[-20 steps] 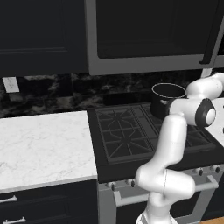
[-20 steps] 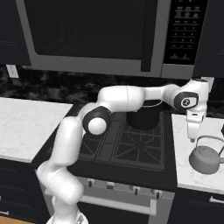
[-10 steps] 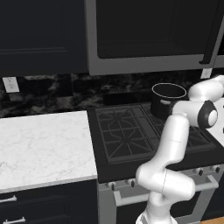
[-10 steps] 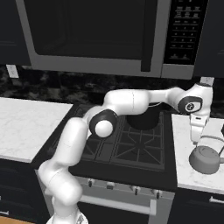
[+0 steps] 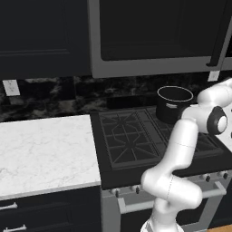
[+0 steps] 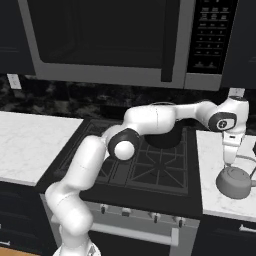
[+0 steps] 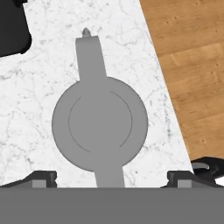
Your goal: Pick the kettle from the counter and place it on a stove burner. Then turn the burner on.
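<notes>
The kettle [image 7: 99, 124] is a squat grey pot seen from straight above in the hand view, its spout pointing up the picture. It stands on the white marble counter [image 7: 30, 109] right of the stove. My gripper [image 7: 111, 179] is open, with its dark fingertips [image 7: 40, 177] wide apart on either side of the kettle's handle line and nothing between them. From the right base view, the gripper [image 6: 229, 160] hangs just above the kettle [image 6: 235, 182], at its left side. The stove burners [image 6: 155, 165] lie to the kettle's left.
A tall black pot [image 5: 174, 104] stands on the back right burner. Knobs [image 6: 125, 212] line the stove front. The counter's front edge drops to the wooden floor [image 7: 192, 65]. A microwave [image 6: 115, 40] hangs over the stove. More counter [image 5: 45, 149] lies left of it.
My hand has swung a little to the right and come down towards the kettle, staying open. The kettle and pot have not moved.
</notes>
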You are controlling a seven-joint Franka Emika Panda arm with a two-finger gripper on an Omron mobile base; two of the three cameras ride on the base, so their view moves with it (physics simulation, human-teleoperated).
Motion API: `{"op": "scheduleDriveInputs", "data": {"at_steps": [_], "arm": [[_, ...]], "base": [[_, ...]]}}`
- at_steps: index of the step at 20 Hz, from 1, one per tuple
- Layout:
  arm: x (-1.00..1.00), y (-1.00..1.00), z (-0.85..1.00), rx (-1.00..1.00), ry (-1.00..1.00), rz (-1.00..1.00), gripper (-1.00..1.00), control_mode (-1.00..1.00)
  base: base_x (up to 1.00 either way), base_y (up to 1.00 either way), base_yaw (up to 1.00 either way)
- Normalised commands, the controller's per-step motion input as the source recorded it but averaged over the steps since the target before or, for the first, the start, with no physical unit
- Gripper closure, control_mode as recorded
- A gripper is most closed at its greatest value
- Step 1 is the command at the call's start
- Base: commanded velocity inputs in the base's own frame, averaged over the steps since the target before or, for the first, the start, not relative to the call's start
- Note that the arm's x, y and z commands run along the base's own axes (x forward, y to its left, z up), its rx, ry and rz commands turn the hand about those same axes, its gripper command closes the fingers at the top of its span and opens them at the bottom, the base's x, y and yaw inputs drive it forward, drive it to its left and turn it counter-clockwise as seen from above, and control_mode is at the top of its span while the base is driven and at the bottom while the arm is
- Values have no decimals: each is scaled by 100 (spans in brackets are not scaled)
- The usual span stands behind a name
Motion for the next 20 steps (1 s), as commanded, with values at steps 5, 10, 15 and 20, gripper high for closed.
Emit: {"op": "scheduleDriveInputs", "data": {"at_steps": [5,10,15,20], "arm": [[1,-3,-13,0,0,0,-100,-100],[0,0,-20,0,0,0,-100,-100],[0,0,0,0,0,0,-100,-100],[0,0,0,0,0,0,100,-100]], "base": [[0,0,0],[0,0,0],[0,0,0],[0,0,0]]}}
